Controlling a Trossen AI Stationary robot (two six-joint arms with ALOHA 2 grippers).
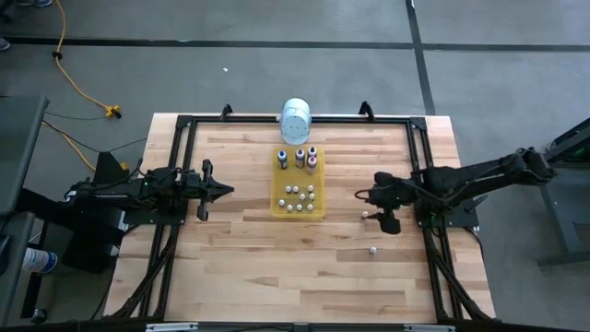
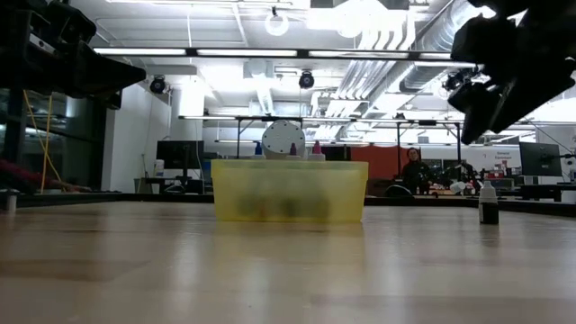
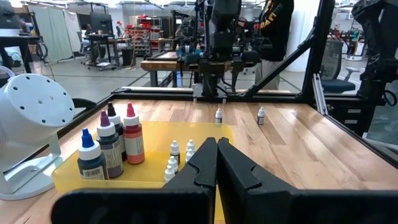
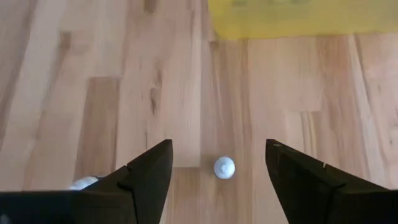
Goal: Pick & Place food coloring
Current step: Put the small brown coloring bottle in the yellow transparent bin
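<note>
The food coloring is a set of tiny white-capped bottles. Most stand in a yellow tray (image 1: 298,205): several tiny ones (image 1: 300,195) at the near end and taller dark and reddish ones (image 3: 112,146) at the far end. Two tiny bottles stand loose on the wood to the tray's right, one (image 1: 365,215) beside my right gripper and one (image 1: 373,249) nearer the front edge. My right gripper (image 4: 218,144) hangs open above the table, slanting down. In its wrist view one loose bottle (image 4: 224,167) shows between the fingers, untouched. My left gripper (image 3: 216,165) is shut and level at the table's left.
A large white cylindrical container (image 1: 296,120) stands at the far edge behind the tray. A black frame (image 1: 184,129) runs around the table. Bare wood lies in front of the tray and toward the near edge. People and workbenches show in the room beyond.
</note>
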